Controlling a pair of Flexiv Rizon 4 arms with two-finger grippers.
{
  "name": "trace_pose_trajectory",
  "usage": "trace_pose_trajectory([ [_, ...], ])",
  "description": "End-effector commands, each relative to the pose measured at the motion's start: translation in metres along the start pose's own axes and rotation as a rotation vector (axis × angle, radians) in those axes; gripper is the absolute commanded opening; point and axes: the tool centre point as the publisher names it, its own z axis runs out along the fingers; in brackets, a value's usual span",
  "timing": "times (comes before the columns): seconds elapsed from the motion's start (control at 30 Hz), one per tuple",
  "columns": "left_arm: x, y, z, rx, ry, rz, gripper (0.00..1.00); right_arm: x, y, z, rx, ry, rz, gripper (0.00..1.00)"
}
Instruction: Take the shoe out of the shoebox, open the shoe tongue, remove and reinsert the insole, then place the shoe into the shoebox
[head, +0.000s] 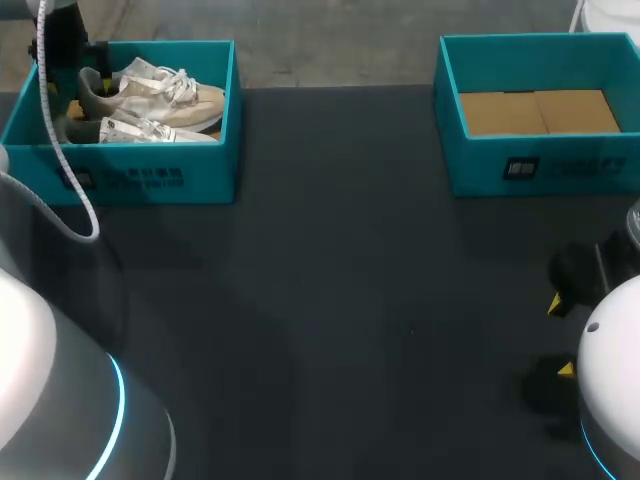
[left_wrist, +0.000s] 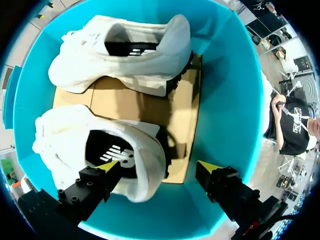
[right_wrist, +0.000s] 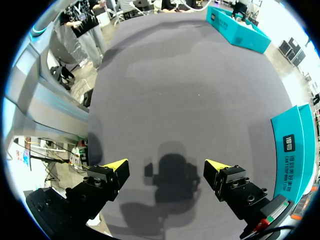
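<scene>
Two cream fabric sneakers lay in the teal cardboard shoebox at the far left of the black table in the head view. The left arm hung over that box's heel end. A second teal box, floored with bare brown cardboard, stood well apart at the far right, and the right gripper sat low at the table's right edge.

From the left wrist, the left gripper hung spread wide inside the shoebox, clamping nothing. One yellow tip was over the dark insole of the nearer sneaker, the other outside its heel. Closing there would likely pinch only the soft heel collar, which might fold and let the shoe slip. It might also drag the neighbouring sneaker and the box along.

From the right wrist, the right gripper's fingers stood wide over bare table, holding nothing. It seemed too far off to steady the shoebox.
</scene>
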Motion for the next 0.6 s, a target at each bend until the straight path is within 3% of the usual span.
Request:
trace_pose_trajectory([
  [0.03,0.001,-0.024,-0.029,-0.033,-0.011,0.017,0.98,0.002,0.000,0.001,0.001,-0.003,0.000,1.00],
  [0.3,0.002,-0.040,-0.054,-0.029,-0.027,0.049,0.94,0.002,0.000,0.001,0.001,-0.003,0.000,1.00],
  [0.43,0.004,-0.046,-0.065,-0.024,-0.037,0.061,1.00,0.002,0.000,0.001,0.001,-0.003,0.000,1.00],
  [0.6,0.009,-0.058,-0.077,-0.013,-0.047,0.085,1.00,0.002,0.000,0.001,0.001,-0.003,0.000,1.00],
])
